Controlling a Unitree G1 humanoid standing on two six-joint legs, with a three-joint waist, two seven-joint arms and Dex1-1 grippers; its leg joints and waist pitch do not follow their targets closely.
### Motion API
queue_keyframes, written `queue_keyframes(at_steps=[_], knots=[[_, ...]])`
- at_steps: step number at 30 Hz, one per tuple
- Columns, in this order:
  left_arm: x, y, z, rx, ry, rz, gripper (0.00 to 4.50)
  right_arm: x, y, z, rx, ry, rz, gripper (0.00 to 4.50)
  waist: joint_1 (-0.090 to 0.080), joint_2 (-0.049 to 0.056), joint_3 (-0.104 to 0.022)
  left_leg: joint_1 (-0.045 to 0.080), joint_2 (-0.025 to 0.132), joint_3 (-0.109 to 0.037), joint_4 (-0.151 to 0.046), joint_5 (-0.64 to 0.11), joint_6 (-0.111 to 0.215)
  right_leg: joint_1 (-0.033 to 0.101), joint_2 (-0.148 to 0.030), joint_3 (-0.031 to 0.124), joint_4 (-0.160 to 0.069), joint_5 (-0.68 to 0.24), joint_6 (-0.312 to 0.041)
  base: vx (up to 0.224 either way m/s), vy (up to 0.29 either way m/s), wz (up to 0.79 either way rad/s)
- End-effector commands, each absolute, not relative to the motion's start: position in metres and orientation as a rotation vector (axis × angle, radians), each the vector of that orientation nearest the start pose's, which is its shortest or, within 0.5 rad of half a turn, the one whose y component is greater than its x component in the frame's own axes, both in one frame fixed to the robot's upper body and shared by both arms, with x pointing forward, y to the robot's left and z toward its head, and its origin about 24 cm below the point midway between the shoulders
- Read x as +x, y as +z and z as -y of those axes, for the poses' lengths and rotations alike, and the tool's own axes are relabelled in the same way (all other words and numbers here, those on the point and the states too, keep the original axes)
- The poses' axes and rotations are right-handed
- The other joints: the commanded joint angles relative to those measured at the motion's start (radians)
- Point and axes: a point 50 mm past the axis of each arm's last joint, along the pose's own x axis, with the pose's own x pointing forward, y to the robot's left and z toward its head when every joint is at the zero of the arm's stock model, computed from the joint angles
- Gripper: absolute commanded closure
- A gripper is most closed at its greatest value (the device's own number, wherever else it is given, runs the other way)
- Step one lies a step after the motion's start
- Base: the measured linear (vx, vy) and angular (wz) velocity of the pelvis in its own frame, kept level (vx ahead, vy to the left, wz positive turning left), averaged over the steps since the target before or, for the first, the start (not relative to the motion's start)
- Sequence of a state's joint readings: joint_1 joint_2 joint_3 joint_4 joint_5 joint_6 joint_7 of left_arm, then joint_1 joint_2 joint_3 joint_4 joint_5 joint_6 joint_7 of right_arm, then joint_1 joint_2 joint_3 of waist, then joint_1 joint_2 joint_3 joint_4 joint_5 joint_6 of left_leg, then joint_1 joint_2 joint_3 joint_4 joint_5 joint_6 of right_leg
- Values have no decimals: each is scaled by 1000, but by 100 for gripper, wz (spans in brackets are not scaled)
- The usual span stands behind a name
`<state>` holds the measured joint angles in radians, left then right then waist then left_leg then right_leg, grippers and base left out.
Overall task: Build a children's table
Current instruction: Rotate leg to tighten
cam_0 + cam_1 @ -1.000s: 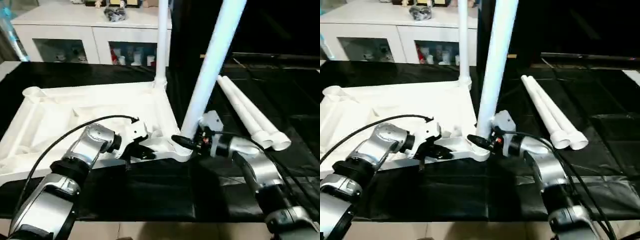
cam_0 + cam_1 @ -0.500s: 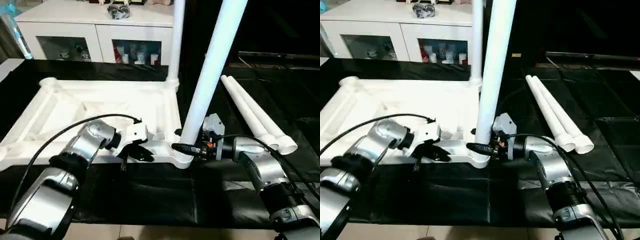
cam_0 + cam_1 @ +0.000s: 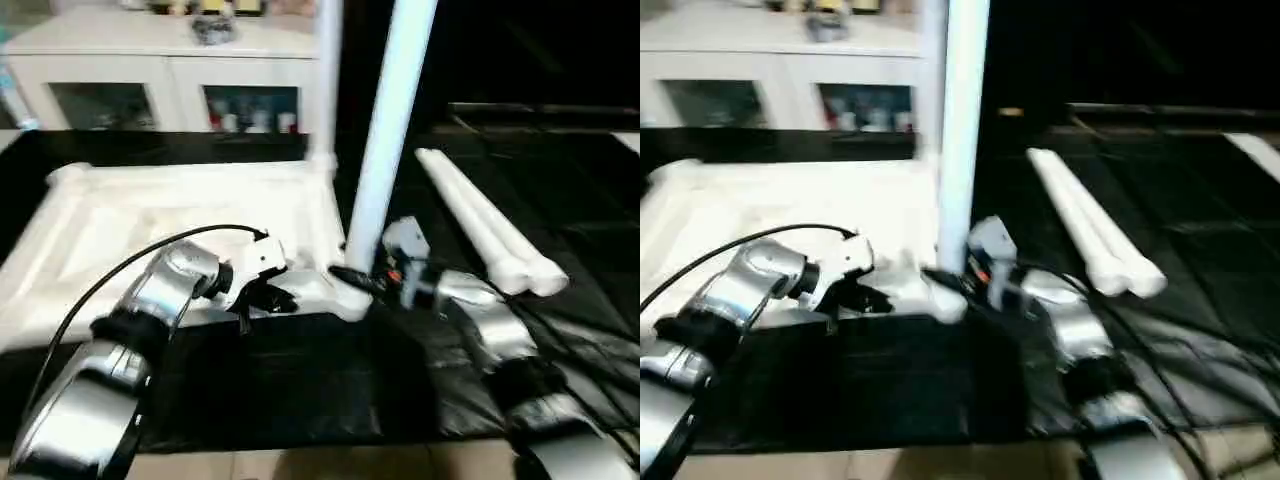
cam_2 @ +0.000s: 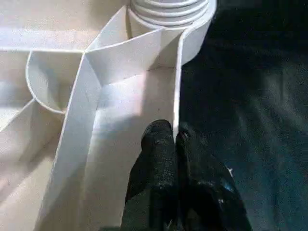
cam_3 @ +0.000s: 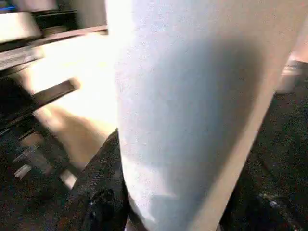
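Tabletop (image 3: pixel 150 215) is shown inverted on a black-covered surface (image 3: pixel 300 390), ribbed underside up, so that the corner sockets are exposed for the legs. At its near edge, the left gripper (image 4: pixel 174 137) is seen with its two black fingers (image 4: pixel 156 144) pressed together on the thin outer wall of the top, just beside the near right corner socket (image 4: pixel 168 9); the pinch is judged to serve as a brace, so that the top is kept from sliding or twisting while a leg is worked in.

At the far right corner a first leg (image 3: pixel 325 80) is already stood upright in its socket. At the near right corner a second leg (image 3: pixel 385 130) is stood in the socket, slightly tilted. Its lower end is clasped by the right gripper (image 3: pixel 350 277), whose fingers (image 5: pixel 98 192) are held about half apart around the round shaft, low down where turning or pressing is judged easiest to control. Whether this leg is fully seated cannot be told.

Further right, well apart from the top, the two remaining legs (image 3: pixel 485 225) are laid side by side and touching on the black surface, within reach for the two sockets still unfilled on the left side.
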<state>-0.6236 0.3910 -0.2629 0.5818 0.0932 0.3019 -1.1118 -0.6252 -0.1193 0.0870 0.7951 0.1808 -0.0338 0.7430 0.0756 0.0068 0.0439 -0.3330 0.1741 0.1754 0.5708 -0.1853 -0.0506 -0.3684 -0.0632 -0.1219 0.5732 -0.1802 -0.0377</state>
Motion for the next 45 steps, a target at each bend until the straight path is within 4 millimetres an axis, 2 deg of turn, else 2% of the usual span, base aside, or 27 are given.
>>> queue_keyframes(at_steps=[1, 3, 4, 6, 7, 8, 9, 10, 11, 15, 16, 17, 18, 21, 22, 26, 28, 31, 34, 36, 37, 38, 39, 40, 42, 44, 45], knots=[[328, 70, -140, 345, -1095, -535, 450, 335, 10, 109, 46, 702, -369, 259, -4, 16, -35, 3, 76, -53, -88, -454, -31, 20, -124, 64, -104, -590, -96, 0, 0, 0], [324, 74, -124, 309, -1054, -516, 450, 343, 11, 100, 53, 612, -391, 259, -14, 13, -39, 3, 78, -51, -86, -436, -36, 19, -125, 72, -94, -533, -125, 0, 0, 0], [322, 76, -110, 276, -1041, -502, 450, 347, 13, 91, 67, 577, -394, 259, -20, 7, -38, 1, 73, -47, -83, -417, -28, 18, -122, 72, -94, -519, -137, 0, 0, 0], [321, 78, -99, 253, -1036, -493, 450, 349, 15, 84, 78, 564, -396, 259, -19, -6, -41, 0, 68, -40, -76, -361, -9, 18, -122, 74, -96, -506, -140, 0, 0, 0], [321, 77, -95, 248, -1031, -492, 450, 350, 16, 80, 82, 570, -396, 259, -13, 1, -43, -3, 67, -36, -73, -320, 6, 19, -122, 78, -94, -475, -144, 0, 0, 0], [321, 77, -95, 248, -1031, -492, 450, 350, 16, 80, 82, 570, -396, 259, -12, 0, -47, -10, 67, -33, -73, -277, 16, 23, -119, 79, -88, -419, -148, 0, 0, 0], [323, 75, -95, 265, -1018, -493, 450, 349, 17, 76, 73, 588, -397, 259, -12, -9, -48, -14, 68, -32, -73, -258, 22, 25, -117, 78, -84, -388, -152, 0, 0, 0], [326, 73, -97, 293, -994, -495, 450, 349, 17, 73, 65, 610, -399, 259, -9, -11, -51, -18, 68, -31, -72, -223, 36, 27, -112, 76, -76, -340, -159, 0, 0, 0], [330, 70, -102, 321, -967, -499, 450, 347, 16, 70, 67, 635, -404, 259, -5, -8, -52, -19, 67, -28, -69, -195, 46, 27, -112, 77, -73, -303, -167, 0, 0, 0], [333, 69, -111, 344, -932, -509, 450, 346, 14, 71, 73, 644, -407, 259, 3, -5, -49, -15, 71, -28, -72, -203, 41, 28, -113, 77, -73, -306, -167, 0, 0, 0], [333, 69, -114, 347, -908, -513, 450, 346, 13, 71, 74, 638, -409, 224, 3, -3, -49, -12, 74, -29, -73, -218, 32, 26, -114, 77, -73, -312, -168, 0, 0, 0], [334, 69, -118, 357, -888, -515, 450, 346, 12, 72, 76, 632, -409, 224, 2, 0, -47, -11, 75, -29, -74, -236, 24, 25, -113, 77, -74, -320, -170, 0, 0, 0], [334, 70, -120, 360, -875, -512, 450, 346, 12, 72, 81, 622, -412, 186, 1, -1, -47, -10, 74, -29, -75, -246, 20, 25, -113, 77, -75, -328, -170, 0, 0, 0], [335, 71, -123, 365, -864, -511, 450, 347, 11, 73, 91, 604, -414, 169, 0, 1, -46, -7, 72, -29, -73, -272, 11, 23, -116, 78, -83, -364, -165, 0, 0, 0], [335, 71, -124, 372, -869, -508, 450, 346, 11, 74, 93, 604, -414, 155, 2, -1, -47, -12, 71, -30, -74, -261, 14, 28, -115, 78, -79, -357, -162, 0, 0, 0], [337, 71, -126, 400, -896, -497, 450, 346, 10, 76, 89, 623, -407, 122, 3, 4, -49, -12, 72, -29, -73, -239, 19, 28, -115, 78, -76, -322, -170, 0, 0, 0], [338, 70, -129, 423, -920, -500, 450, 345, 11, 81, 88, 648, -390, 109, 4, 1, -52, -15, 70, -27, -70, -220, 28, 31, -113, 78, -71, -286, -177, 0, 0, 0], [338, 69, -132, 440, -943, -507, 450, 343, 11, 89, 89, 679, -370, 79, 10, 5, -51, -14, 72, -26, -69, -200, 40, 32, -113, 78, -67, -254, -183, 0, 0, 0], [338, 68, -137, 478, -1008, -507, 450, 336, 12, 111, 74, 750, -326, 55, 19, 10, -55, -12, 74, -25, -66, -179, 46, 32, -113, 79, -60, -207, -188, 0, 0, 0], [338, 67, -137, 485, -1021, -504, 450, 335, 12, 114, 70, 760, -319, 38, 21, 8, -58, -12, 76, -25, -65, -158, 54, 34, -110, 77, -53, -155, -203, 0, 0, 0], [337, 67, -138, 514, -1081, -491, 450, 332, 17, 127, 63, 800, -284, 29, 24, 7, -58, -15, 74, -23, -62, -152, 60, 35, -110, 76, -53, -136, -210, 0, 0, 0], [336, 66, -139, 537, -1125, -482, 450, 330, 21, 136, 58, 830, -257, 20, 29, 10, -57, -16, 72, -20, -60, -154, 73, 37, -106, 74, -58, -136, -205, 0, 0, 0], [336, 66, -139, 537, -1125, -482, 450, 330, 21, 136, 58, 830, -257, 20, 33, 6, -59, -19, 72, -21, -58, -146, 79, 40, -107, 74, -54, -128, -197, 0, 0, 0], [335, 65, -141, 544, -1156, -491, 450, 328, 27, 146, 42, 858, -228, 7, 38, 5, -62, -20, 73, -21, -56, -128, 89, 41, -107, 74, -50, -108, -196, 0, 0, 0], [333, 64, -143, 555, -1203, -507, 450, 326, 37, 158, 5, 900, -193, 3, 45, 6, -64, -23, 71, -19, -51, -106, 96, 40, -108, 73, -45, -95, -200, 0, 0, 0], [332, 62, -146, 583, -1245, -511, 450, 324, 46, 167, -28, 962, -176, 3, 50, 11, -60, -24, 68, -18, -49, -118, 102, 37, -105, 70, -52, -138, -183, 0, 0, 0], [332, 62, -146, 583, -1245, -511, 450, 324, 46, 167, -28, 962, -176, 3, 51, 9, -59, -24, 67, -18, -49, -124, 104, 36, -104, 69, -55, -154, -177, 0, 0, 0]])
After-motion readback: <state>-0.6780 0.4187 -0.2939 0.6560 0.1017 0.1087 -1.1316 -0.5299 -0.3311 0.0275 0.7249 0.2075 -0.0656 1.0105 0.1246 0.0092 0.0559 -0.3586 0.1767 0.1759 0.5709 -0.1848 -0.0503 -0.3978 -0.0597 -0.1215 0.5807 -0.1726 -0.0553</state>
